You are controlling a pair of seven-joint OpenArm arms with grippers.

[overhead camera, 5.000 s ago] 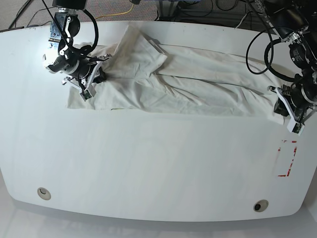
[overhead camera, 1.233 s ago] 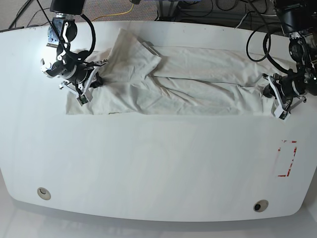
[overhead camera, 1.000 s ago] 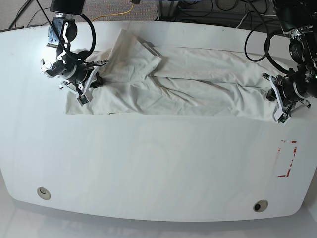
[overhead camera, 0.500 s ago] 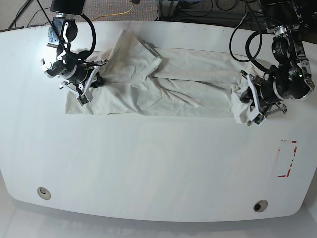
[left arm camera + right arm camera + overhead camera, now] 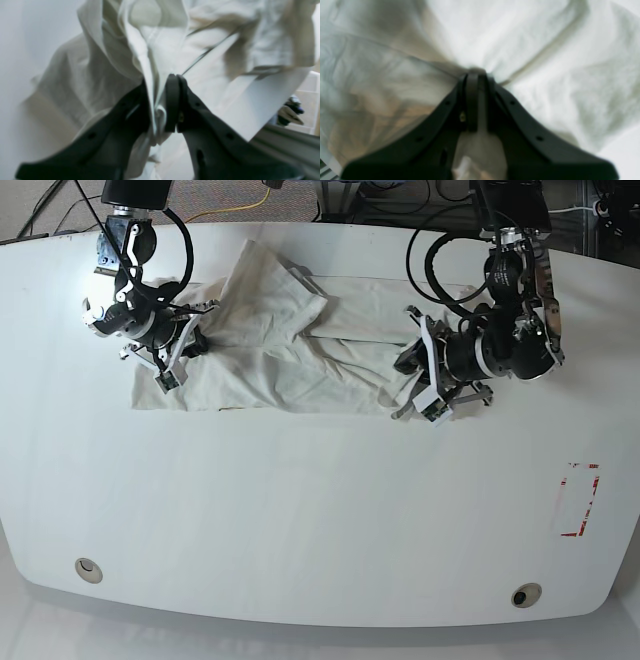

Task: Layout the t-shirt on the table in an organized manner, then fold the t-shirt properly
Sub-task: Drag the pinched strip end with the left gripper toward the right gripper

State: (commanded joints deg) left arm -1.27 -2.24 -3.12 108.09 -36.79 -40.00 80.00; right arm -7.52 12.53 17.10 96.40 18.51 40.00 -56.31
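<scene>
On the base view's left, the right gripper [image 5: 190, 352] had its fingertips nearly together on the shirt [image 5: 262, 375]; they held cloth. The shirt lay near the worktop's [image 5: 300, 520] top edge, long axis roughly parallel to it, most of it leftward of the left gripper [image 5: 418, 368], which was closed on a bunched fold. That gripper was nearer the shirt's right end, so folding inward probably meant carrying leftward along that axis
</scene>
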